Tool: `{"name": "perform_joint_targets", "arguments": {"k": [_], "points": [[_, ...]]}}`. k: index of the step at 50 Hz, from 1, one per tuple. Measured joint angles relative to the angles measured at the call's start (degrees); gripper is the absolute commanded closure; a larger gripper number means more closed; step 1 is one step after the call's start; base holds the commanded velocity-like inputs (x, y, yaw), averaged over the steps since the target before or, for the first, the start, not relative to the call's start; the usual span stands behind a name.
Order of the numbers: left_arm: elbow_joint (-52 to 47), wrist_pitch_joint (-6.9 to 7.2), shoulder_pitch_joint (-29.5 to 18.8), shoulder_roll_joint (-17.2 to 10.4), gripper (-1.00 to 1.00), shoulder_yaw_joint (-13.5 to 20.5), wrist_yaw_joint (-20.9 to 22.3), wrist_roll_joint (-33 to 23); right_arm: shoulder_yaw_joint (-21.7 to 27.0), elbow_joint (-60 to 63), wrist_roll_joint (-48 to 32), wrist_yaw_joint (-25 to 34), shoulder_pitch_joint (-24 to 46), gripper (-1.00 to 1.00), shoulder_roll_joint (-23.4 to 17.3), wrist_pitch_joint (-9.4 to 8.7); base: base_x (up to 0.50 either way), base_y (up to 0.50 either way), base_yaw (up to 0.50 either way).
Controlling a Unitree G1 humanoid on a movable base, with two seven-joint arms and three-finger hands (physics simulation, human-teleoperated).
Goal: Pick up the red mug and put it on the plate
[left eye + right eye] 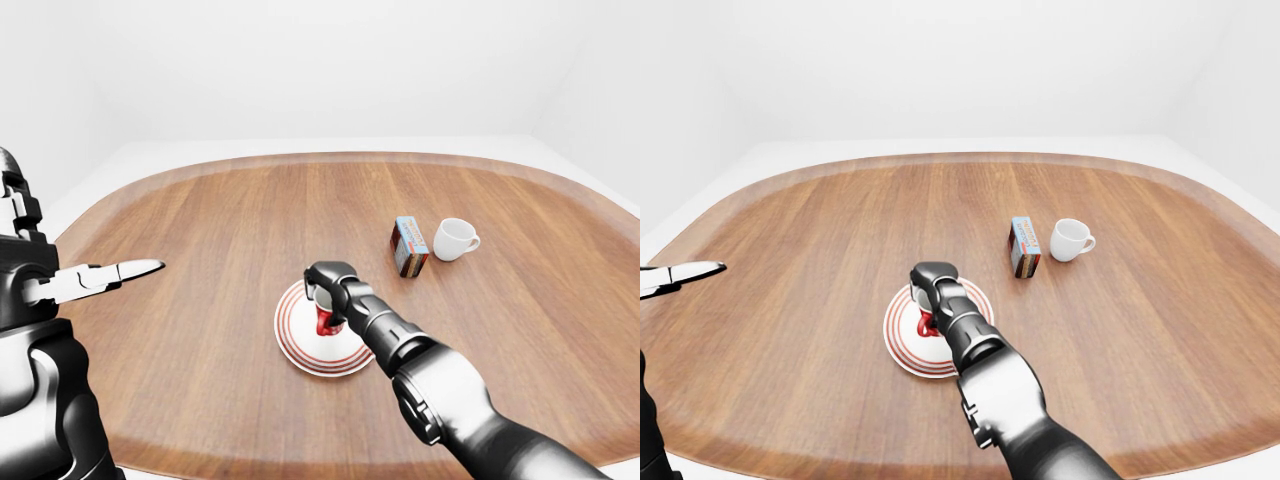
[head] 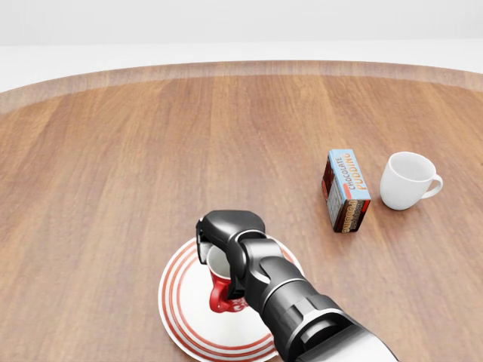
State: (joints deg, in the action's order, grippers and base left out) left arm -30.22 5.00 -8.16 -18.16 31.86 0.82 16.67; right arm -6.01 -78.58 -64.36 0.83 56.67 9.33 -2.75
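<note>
Now the right hand is down over the plate, which lies toward the near edge of the bench, about midway along it. Its fingers are wrapped over the rim of the red mug, gripping it from above. The mug sits upright inside the plate's red rings, its base low over the white centre; whether it actually touches the plate I cannot tell, as the forearm hides the right side of it.

By my reading this is the placing step, and nearly done. The next move calls for a gentle release: settle the base flat, open the fingers straight off the rim, and lift clear without tipping the mug or dragging it off the plate.

Out at the near left edge in the left-eye view, the left hand hangs off the bench with its fingers stretched out, holding nothing.

Some of the mug's white inside can be seen; the hand covers only part of its mouth. The plate carries nothing else.

Further off, toward the right side of the bench, a pudding box stands on end, and just beside it a white cup sits upright and looks empty.
</note>
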Motion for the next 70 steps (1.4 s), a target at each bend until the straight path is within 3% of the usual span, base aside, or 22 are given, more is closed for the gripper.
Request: {"name": "perform_joint_targets", "arguments": {"k": [25, 53, 54, 55, 56, 57, 70], "points": [[1.1, 0.0, 0.0, 0.1, -1.0, -0.2, 0.2, -0.3, 0.8, -0.7, -1.6, -6.3, -3.3, 1.0, 0.0, 2.23, 0.0, 0.0, 0.0], [1.9, 0.0, 0.4, 0.6, -1.0, -0.7, 0.6, -1.0, 1.7, -1.1, -3.1, -9.0, -5.9, 1.0, -0.3, 3.35, 0.0, 0.0, 0.0], [1.9, 0.0, 0.4, 0.6, -1.0, -0.7, 0.6, -1.0, 1.7, -1.1, -3.2, -9.0, -5.9, 0.31, -0.3, 3.36, 0.0, 0.0, 0.0], [1.9, 0.0, 0.5, 0.6, -1.0, -0.7, 0.6, -1.0, 1.7, -1.1, -3.2, -9.1, -5.9, 0.01, -0.3, 3.37, 0.0, 0.0, 0.0], [1.9, 0.0, 0.5, 0.6, -1.0, -0.7, 0.6, -1.0, 1.7, -1.1, -3.3, -9.2, -6.0, 0.01, -0.3, 3.46, 0.0, 0.0, 0.0], [1.9, 0.0, 0.5, 0.6, -1.0, -0.7, 0.6, -1.0, 1.7, -1.1, -3.4, -9.3, -6.0, -1.0, -0.3, 3.52, 0.0, 0.0, 0.0], [2.0, 0.0, 0.3, 0.6, -1.0, -0.8, 0.6, -1.0, 2.8, -0.8, -4.0, -8.8, -4.2, -1.0, -0.3, 3.76, 0.0, 0.0, 0.0]]}}
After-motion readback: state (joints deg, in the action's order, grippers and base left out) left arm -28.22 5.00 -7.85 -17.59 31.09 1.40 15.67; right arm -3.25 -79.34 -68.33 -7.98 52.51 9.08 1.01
